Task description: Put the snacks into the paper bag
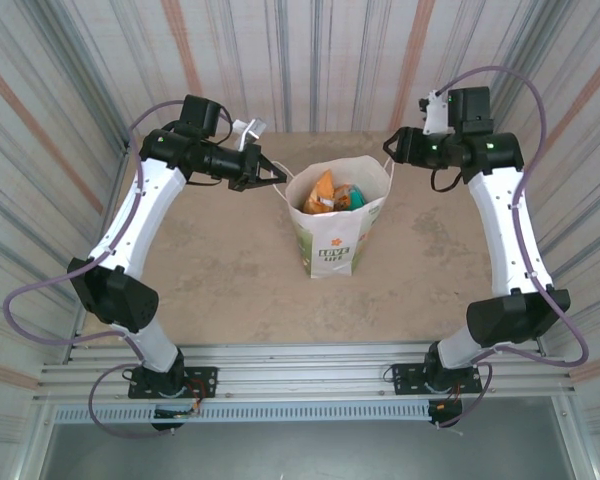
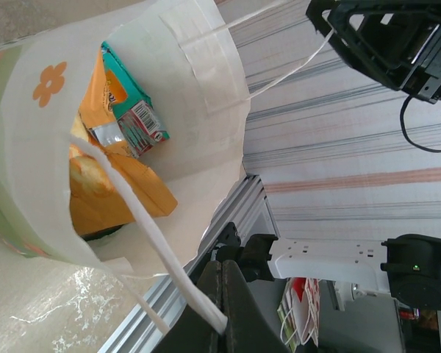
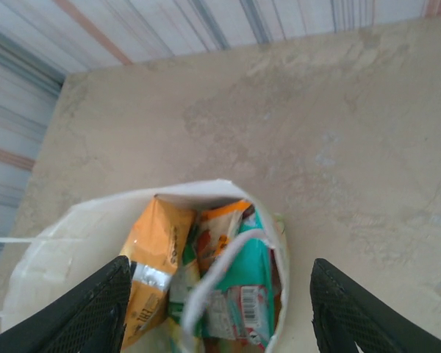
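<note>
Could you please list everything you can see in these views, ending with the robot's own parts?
paper bag: one, white with green print, upright at the table's middle, mouth open
snacks: at least three show, orange, orange-and-white and green, inside the bag; any deeper ones are hidden
bag handles: two, white, one pulled out from the bag's left rim, one at its right rim
table: one, beige, under the bag
walls: striped, around the table
left arm: one, white and black, left of the bag; jaws shut on the left bag handle
right arm: one, white and black, right of the bag; jaws open above the bag's right rim, holding nothing
</note>
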### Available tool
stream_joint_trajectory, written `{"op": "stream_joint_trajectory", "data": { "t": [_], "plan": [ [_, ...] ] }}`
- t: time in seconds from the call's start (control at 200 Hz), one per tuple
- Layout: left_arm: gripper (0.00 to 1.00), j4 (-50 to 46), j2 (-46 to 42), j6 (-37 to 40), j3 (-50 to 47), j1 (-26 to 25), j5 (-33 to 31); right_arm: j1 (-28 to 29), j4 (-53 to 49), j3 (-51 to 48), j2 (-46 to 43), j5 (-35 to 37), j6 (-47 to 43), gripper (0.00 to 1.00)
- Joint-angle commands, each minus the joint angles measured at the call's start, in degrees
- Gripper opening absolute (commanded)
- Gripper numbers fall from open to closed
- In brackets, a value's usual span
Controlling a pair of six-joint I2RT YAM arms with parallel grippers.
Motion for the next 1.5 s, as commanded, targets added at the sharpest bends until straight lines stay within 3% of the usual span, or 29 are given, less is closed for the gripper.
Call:
{"op": "stream_joint_trajectory", "data": {
  "t": [0.0,0.07,0.22,0.446,0.726,0.842,0.937,1.007,1.102,1.157,1.182,1.197,1.207,1.262,1.313,1.323,1.338,1.343,1.493],
  "plan": [
    [0.00,-1.3,-3.2,1.5,1.4,0.3,2.0,1.1,-1.5,-0.9,0.5,-1.2,2.3,0.62],
    [0.00,-1.3,-3.4,1.5,1.3,0.2,1.9,1.5,-1.2,-0.9,1.0,-3.9,3.0,0.53],
    [0.00,-2.6,-3.7,2.4,2.3,0.6,0.6,2.2,2.5,-1.7,-0.5,-5.6,4.9,0.00],
    [0.00,-8.5,-3.4,5.9,5.9,4.0,0.3,3.7,8.7,-2.8,-3.4,-6.0,7.3,0.00],
    [0.02,-9.3,-5.7,7.1,2.8,5.0,0.3,6.8,12.9,-6.1,-4.1,-7.1,10.0,0.00],
    [0.14,-9.2,-6.9,7.4,0.7,5.0,-1.4,7.0,11.0,-7.6,-4.5,-5.9,9.6,0.27],
    [0.40,-9.5,-8.2,7.8,0.4,5.1,-4.0,6.6,8.2,-7.7,-6.3,-3.0,7.6,0.45],
    [0.60,-9.8,-9.2,8.2,0.4,5.7,-6.5,5.1,6.1,-8.0,-8.1,-1.0,6.2,0.50],
    [0.64,-9.4,-11.5,8.6,-0.7,7.0,-10.6,1.6,5.6,-11.1,-11.9,1.1,5.0,0.53],
    [0.73,-9.3,-13.2,8.7,-1.8,7.7,-15.2,-0.7,7.0,-14.8,-14.8,2.8,4.2,0.54],
    [0.82,-9.3,-14.1,8.8,-2.5,7.9,-17.9,-1.9,8.1,-16.9,-16.3,3.6,3.8,0.55],
    [0.95,-9.3,-14.7,9.0,-3.0,7.9,-19.8,-2.6,8.9,-18.4,-17.2,4.1,3.5,0.55],
    [0.98,-9.3,-15.1,9.1,-3.4,8.0,-21.0,-2.9,9.5,-19.4,-17.8,4.5,3.3,0.56],
    [0.99,-8.8,-17.4,9.5,-5.9,8.0,-28.2,-5.4,12.6,-24.9,-20.9,6.6,3.0,0.62],
    [0.99,-7.2,-20.0,9.8,-9.5,8.0,-33.7,-7.4,16.1,-30.4,-24.0,8.1,3.1,0.73],
    [0.99,-6.6,-20.5,9.9,-10.5,8.0,-34.5,-7.7,16.8,-31.6,-24.5,8.2,3.3,0.78],
    [0.99,-5.7,-21.5,10.0,-12.1,8.1,-35.7,-8.3,18.0,-33.8,-25.6,8.6,3.6,0.99],
    [0.99,-5.4,-21.7,10.1,-12.7,8.1,-36.0,-8.4,18.4,-34.3,-26.0,8.7,3.6,1.00],
    [0.99,15.6,-33.0,10.9,-35.3,8.3,-49.9,-9.8,30.8,-50.3,-33.2,10.7,3.0,0.99]
  ]
}}
